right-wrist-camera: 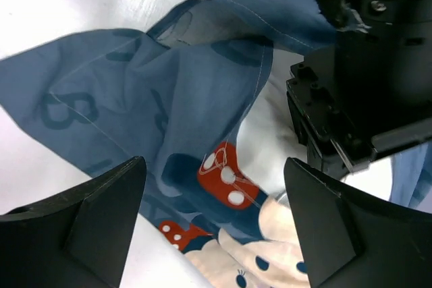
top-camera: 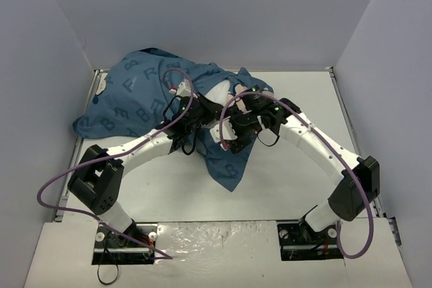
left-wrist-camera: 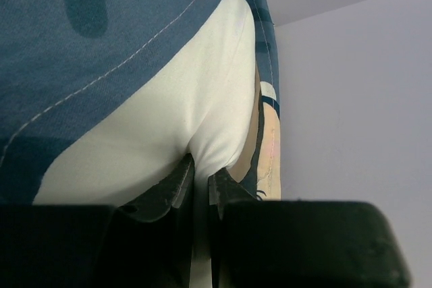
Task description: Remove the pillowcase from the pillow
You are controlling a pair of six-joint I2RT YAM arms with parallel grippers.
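**A:** Where is the pillow?

**B:** I see the pillow (top-camera: 219, 92) mostly inside the case (top-camera: 135, 99), on the far left part of the table (top-camera: 290, 173). Its long way runs from the far left corner in toward the middle. The open end of the case faces my two grippers.

**A:** What has the left gripper got?

**B:** My left gripper (left-wrist-camera: 201, 175) is pinched tight on a white bit of pillow that pokes out of the open end. The stitched edge of the case lies just beside it.

**A:** And the right one?

**B:** My right gripper (right-wrist-camera: 214, 166) has its jaws wide apart and holds nothing. Loose blue cloth lies right under it, so it is the nearer one to the case.

**A:** What does the stuff feel like, do you think?

**B:** The case looks thin, soft and wrinkly, with dark letters, a red spotted bow and a cream face on it. The pillow looks smooth, white and puffy. I think the right gripper should go down and grab the cloth. Then the pillow can slide out along its long way, toward the middle.
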